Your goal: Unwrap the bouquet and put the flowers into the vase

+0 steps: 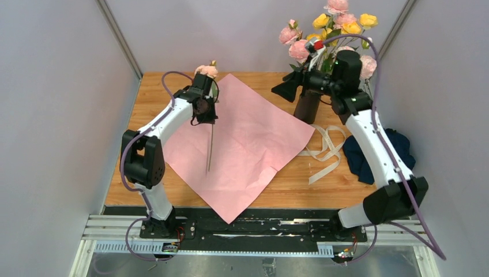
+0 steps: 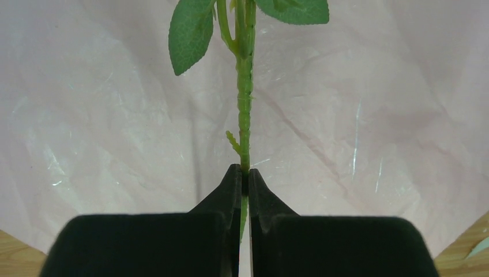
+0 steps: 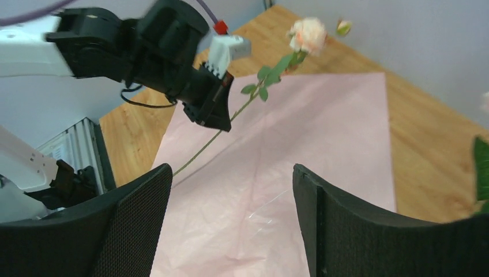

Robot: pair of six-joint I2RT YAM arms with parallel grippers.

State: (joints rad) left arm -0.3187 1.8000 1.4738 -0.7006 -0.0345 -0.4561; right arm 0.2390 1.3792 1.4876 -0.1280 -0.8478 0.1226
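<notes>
At centre-left of the overhead view, the left fingers (image 1: 203, 111) are clamping a single stem (image 1: 210, 144) of the flowers, and the wrist view is showing the two pads pressed together on the thin green stalk (image 2: 244, 104) just below its leaves (image 2: 190, 34). The stem is hanging over the pink wrapping paper (image 1: 254, 138), which is lying spread flat on the counter (image 1: 300, 184); its pale bloom (image 3: 308, 34) is pointing toward the upper edge of the frame, and I cannot tell whether the tail end is touching the paper. This looks like a light, springy plastic stalk with a top-heavy head, so it is probably going to swing or twist in such a narrow pinch; the bare stretch under the leaves seems the right place to hold, leaving the soft petals alone. At upper right, the vase (image 1: 307, 107) is standing with the other flowers (image 1: 337, 26) crowding its mouth, so the tail will likely need threading in carefully. The vase is tall and narrow and may be tipping easily if knocked. The right fingers (image 3: 138, 208) are standing wide apart beside it, gripping nothing. The ribbon (image 1: 326, 147) is lying loose to the paper's right.
</notes>
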